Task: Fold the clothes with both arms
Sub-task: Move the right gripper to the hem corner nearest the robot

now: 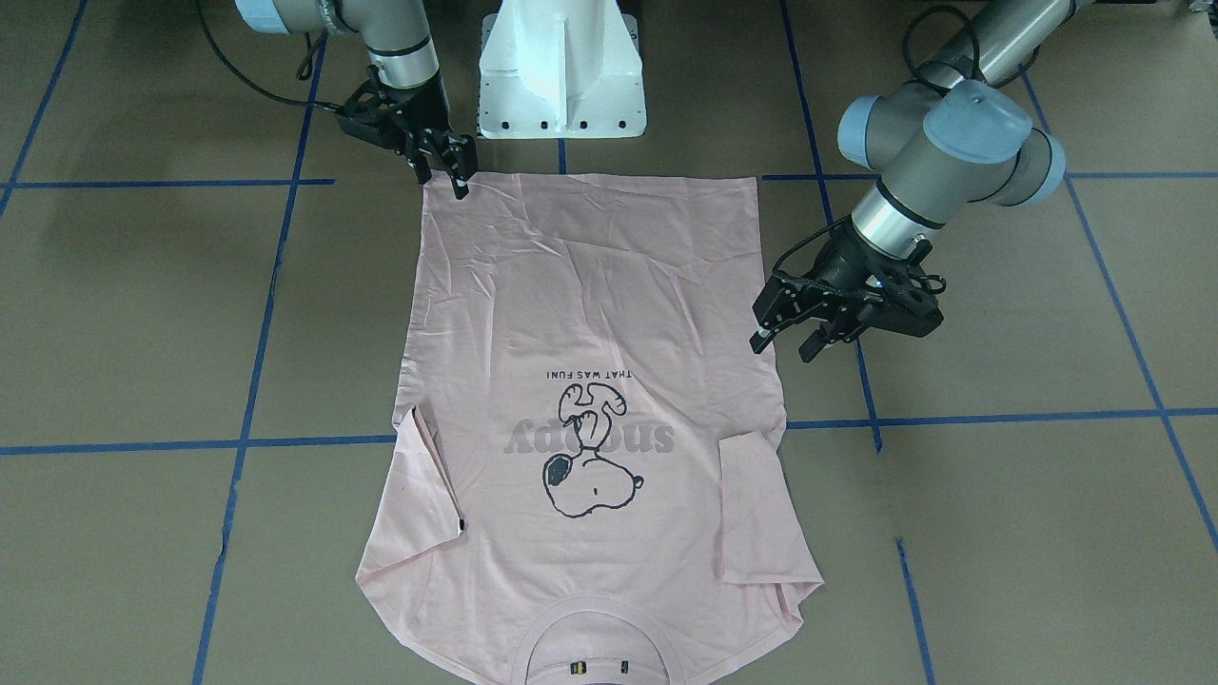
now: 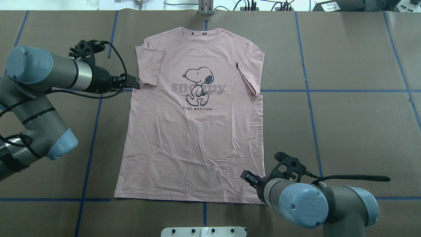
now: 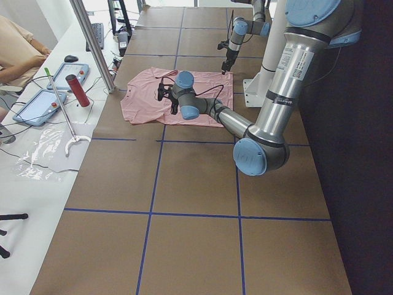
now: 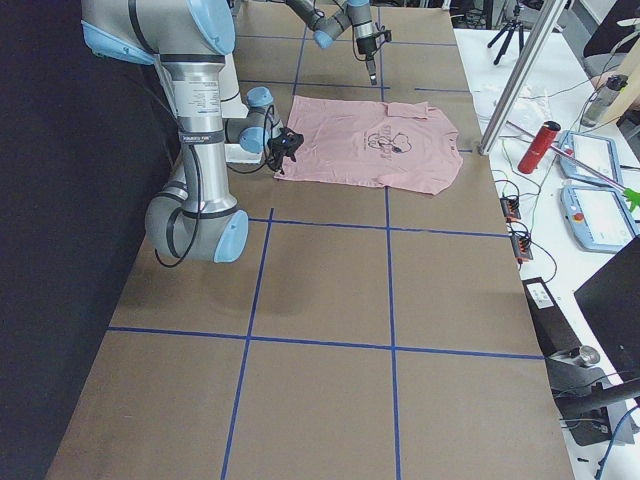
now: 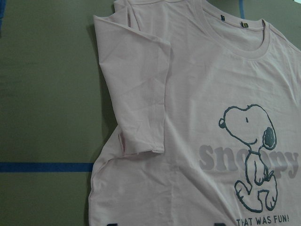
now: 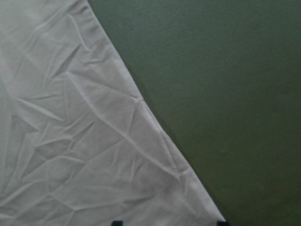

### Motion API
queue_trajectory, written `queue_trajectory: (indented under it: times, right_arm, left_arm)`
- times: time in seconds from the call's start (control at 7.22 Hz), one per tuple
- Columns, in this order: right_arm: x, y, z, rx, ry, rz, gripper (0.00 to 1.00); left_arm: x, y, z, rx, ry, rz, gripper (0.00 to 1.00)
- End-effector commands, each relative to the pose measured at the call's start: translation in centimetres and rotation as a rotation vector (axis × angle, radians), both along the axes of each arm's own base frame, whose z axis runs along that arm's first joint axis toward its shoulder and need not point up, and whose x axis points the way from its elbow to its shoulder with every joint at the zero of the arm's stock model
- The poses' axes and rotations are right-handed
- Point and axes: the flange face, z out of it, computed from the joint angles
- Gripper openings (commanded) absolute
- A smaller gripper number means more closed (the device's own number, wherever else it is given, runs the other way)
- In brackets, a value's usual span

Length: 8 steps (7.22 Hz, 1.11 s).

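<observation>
Overhead view: your left fingers point(image 1: 761, 335) sat apart at 9 o'clock, just beside the T-shirt's point(image 2: 197, 138) sleeve point(image 2: 148, 65) on that side. Shirt lay flat on the table point(image 2: 345, 131), print up, collar at 12. I'd judge it light, limp, wrinkly cotton. It would sag and drag, so you'd want to pinch hems and corners, both sides together. Right fingers point(image 1: 463, 179) were apart over the hem corner point(image 2: 260, 199) at 5. No containers seen on the shirt's table.
</observation>
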Motion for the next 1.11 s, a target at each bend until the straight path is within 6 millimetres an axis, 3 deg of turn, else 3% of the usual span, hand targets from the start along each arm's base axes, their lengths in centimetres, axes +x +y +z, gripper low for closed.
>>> queue_trajectory:
  times: [0.0, 0.83, 0.97]
  right_arm:
    - [-0.3, 1.0, 0.5, -0.015, 0.018, -0.009, 0.66]
    - [-0.2, 1.9, 1.5, -0.051, 0.032, 0.001, 0.68]
    - [-0.3, 2.0, 1.5, -0.061, 0.031, 0.008, 0.62]
  left_arm:
    - [0.0, 0.0, 0.1, -0.002, -0.002, -0.002, 0.76]
    - [0.2, -0.2, 1.0, -0.011, -0.015, -0.001, 0.77]
    - [0.2, -0.2, 1.0, -0.011, -0.015, -0.001, 0.77]
